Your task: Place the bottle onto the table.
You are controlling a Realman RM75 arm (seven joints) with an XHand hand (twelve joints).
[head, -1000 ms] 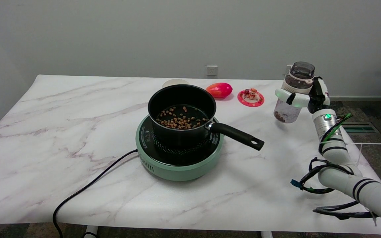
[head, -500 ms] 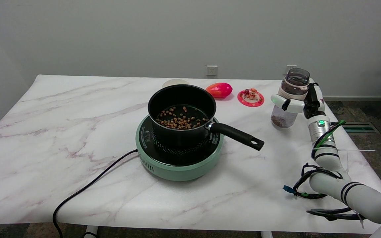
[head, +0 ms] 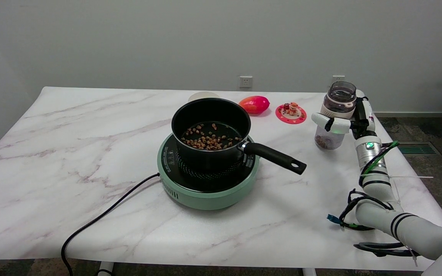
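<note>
- A plain grey wall backs the white marble-veined table (head: 90,134), whose far edge runs beneath a wall socket (head: 246,81).
- The landmark is the round mint-green cooktop (head: 205,191) mid-table; a black saucepan (head: 209,126) holding brown bits sits on it, handle pointing toward the table's right edge.
- Left of the cooktop lies broad bare marble, crossed only by a black cord (head: 106,214).
- Right of the cooktop, near the table's right edge, the clear bottle (head: 334,117) is held upright, its base close above the tabletop, brown bits at its bottom.
- The right hand (head: 349,119) grips the bottle, fingers wrapped around its middle.
- Behind the cooktop rest a smooth red-orange fruit (head: 254,104) and a pink coaster (head: 291,114).
</note>
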